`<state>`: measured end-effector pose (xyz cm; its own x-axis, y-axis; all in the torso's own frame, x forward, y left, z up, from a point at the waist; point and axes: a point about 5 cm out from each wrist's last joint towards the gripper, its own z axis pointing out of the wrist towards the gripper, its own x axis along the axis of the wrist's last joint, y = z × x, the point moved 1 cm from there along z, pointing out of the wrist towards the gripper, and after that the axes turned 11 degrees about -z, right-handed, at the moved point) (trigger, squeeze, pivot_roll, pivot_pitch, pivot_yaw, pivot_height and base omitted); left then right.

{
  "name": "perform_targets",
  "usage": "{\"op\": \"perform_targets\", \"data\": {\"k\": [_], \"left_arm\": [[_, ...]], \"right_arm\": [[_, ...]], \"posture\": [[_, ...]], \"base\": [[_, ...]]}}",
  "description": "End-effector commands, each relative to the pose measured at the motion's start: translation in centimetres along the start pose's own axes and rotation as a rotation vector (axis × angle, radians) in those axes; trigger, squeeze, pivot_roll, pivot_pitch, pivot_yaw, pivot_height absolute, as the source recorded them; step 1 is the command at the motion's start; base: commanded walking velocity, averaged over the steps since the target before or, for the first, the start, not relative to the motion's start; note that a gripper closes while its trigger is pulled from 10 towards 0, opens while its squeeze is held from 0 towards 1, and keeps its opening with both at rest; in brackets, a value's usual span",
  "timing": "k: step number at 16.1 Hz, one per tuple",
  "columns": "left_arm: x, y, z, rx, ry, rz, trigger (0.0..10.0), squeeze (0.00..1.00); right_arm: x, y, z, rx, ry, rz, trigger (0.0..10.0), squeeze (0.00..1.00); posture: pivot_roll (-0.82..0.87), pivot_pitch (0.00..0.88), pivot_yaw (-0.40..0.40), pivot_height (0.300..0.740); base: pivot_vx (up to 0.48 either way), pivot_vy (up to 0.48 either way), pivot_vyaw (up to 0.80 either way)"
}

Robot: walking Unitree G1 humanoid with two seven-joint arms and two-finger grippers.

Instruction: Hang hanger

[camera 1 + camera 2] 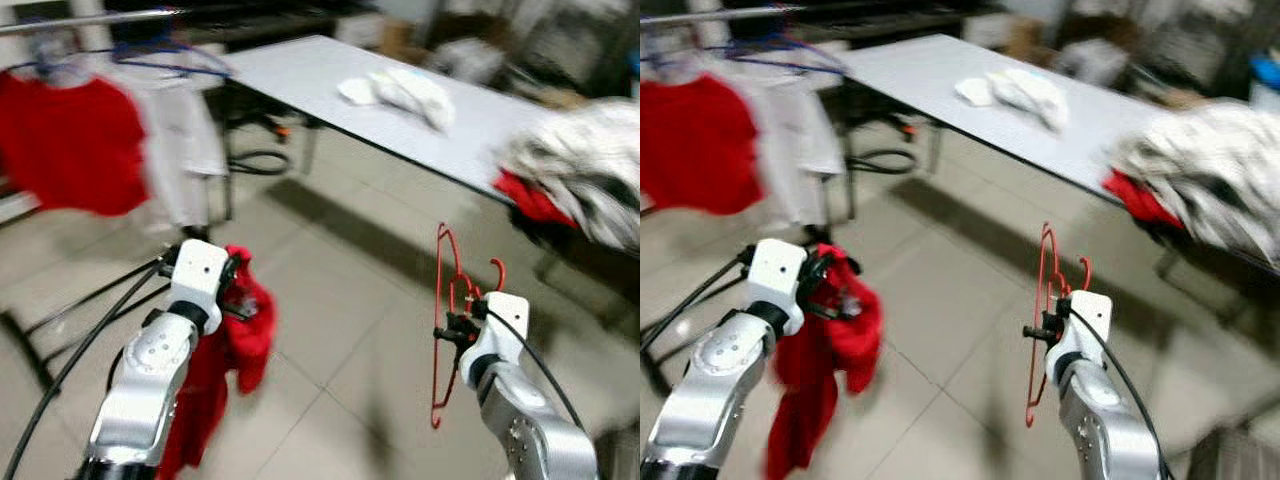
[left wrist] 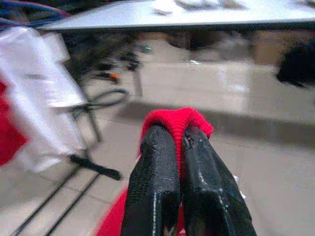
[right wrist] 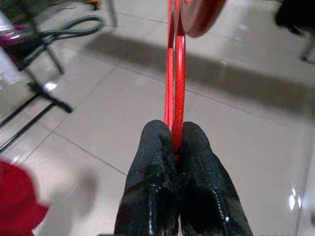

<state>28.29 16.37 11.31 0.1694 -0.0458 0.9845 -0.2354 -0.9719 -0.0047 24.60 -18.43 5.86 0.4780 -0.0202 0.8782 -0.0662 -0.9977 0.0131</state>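
A thin red wire hanger [image 1: 445, 310] stands upright over the tiled floor, with my right gripper [image 1: 458, 330] shut on its frame; the right wrist view shows the red wire [image 3: 174, 73] pinched between the black fingers [image 3: 152, 162]. My left gripper [image 1: 235, 285] is shut on a red garment [image 1: 240, 340] that hangs down below it; a red fold [image 2: 177, 123] sticks out between its fingers [image 2: 157, 167]. At the far left a clothes rail [image 1: 90, 20] carries a red shirt [image 1: 65, 140] and a white garment [image 1: 185, 130] on blue hangers.
A long white table [image 1: 340, 90] runs across the back with white cloth [image 1: 405, 90] on it and a heap of clothes [image 1: 580, 170] at its right end. The rack's black legs [image 1: 60, 320] and a coiled cable [image 1: 255, 160] lie on the floor at left.
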Motion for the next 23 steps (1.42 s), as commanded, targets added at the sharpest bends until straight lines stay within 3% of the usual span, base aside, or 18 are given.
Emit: {"op": "perform_targets", "data": {"k": [1, 6, 11, 13, 16, 18, 20, 23], "left_arm": [[1.1, 1.0, 0.5, -0.061, 0.035, 0.02, 10.0, 0.0], [1.6, 1.4, 1.6, -0.118, 0.033, 0.038, 10.0, 0.0], [1.9, 1.6, 2.1, -0.13, 0.042, 0.041, 10.0, 0.0], [2.3, 1.4, 2.1, -0.102, 0.083, 0.066, 10.0, 0.0], [2.3, 1.9, 2.1, -0.098, 0.075, 0.051, 10.0, 0.0], [2.9, 2.3, 2.3, -0.135, 0.091, 0.055, 10.0, 0.0], [3.1, 1.8, 3.3, -0.133, 0.063, 0.129, 10.0, 0.0], [4.9, 1.0, 5.1, -0.14, 0.066, 0.223, 10.0, 0.0]], "right_arm": [[0.1, 0.6, -0.1, -0.032, 0.003, 0.027, 10.0, 0.0], [-0.1, 1.1, -0.8, -0.074, 0.024, 0.049, 10.0, 0.0], [0.2, 1.3, -0.8, -0.085, 0.037, 0.041, 10.0, 0.0], [0.4, 1.0, -0.7, -0.068, 0.04, 0.022, 10.0, 0.0], [0.9, 0.3, -0.3, 0.029, 0.062, -0.066, 10.0, 0.0], [2.3, -1.1, -0.8, 0.215, 0.137, -0.111, 10.0, 0.0], [3.0, -1.9, -1.9, 0.405, 0.198, -0.199, 10.0, 0.0], [3.3, -0.8, -3.6, 0.572, 0.213, -0.299, 10.0, 0.0]], "posture": [[0.11, 0.0, -0.019, 0.74], [0.09, 0.0, 0.039, 0.74], [0.09, 0.0, 0.031, 0.74], [0.09, 0.0, 0.021, 0.74], [0.09, 0.0, 0.003, 0.74], [0.1, 0.0, -0.007, 0.74], [0.1, 0.0, -0.012, 0.74], [0.09, 0.0, -0.011, 0.74]], "base": [[0.0, 0.48, -0.8], [0.0, 0.48, -0.8], [0.0, 0.48, -0.8], [0.0, 0.0, -0.8], [0.0, -0.48, -0.66], [0.0, 0.0, 0.0], [0.0, 0.0, 0.0], [0.0, 0.0, 0.0]]}}
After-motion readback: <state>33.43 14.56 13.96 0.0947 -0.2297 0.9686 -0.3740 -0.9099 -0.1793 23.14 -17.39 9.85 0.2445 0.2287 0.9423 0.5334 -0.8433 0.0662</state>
